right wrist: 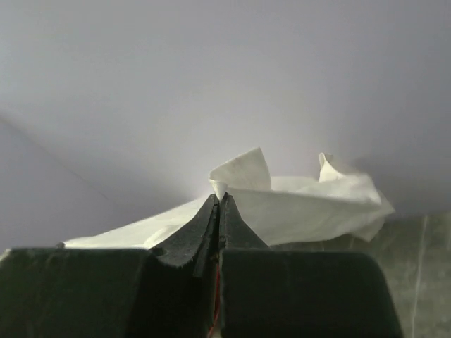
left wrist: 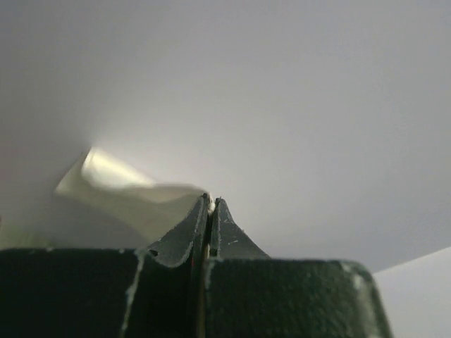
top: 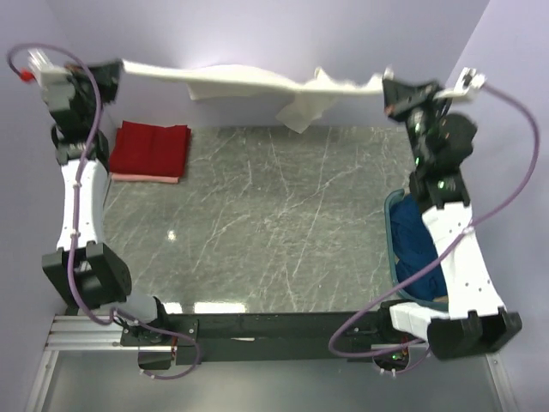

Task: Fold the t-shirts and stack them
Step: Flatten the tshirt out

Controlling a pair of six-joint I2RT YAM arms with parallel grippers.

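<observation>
Cream-white shirt (top: 257,81): stretched in the air between my two grippers.
Left gripper (top: 116,70): pinched tight on one end.
Right gripper (top: 390,90): clamped on the other.
Done: red shirt (top: 150,148) folded on pale pink shirt (top: 141,178), just below my left gripper.
Left: fold this one; dark blue shirt (top: 416,240) waits in the basket (top: 389,245) behind my right gripper.

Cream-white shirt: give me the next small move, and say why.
Probably lower both claws together and draw the cream-white shirt down onto the table to lay it flat: left claw and right claw are shut on its ends, holding it stretched in the air by the far edge.
</observation>
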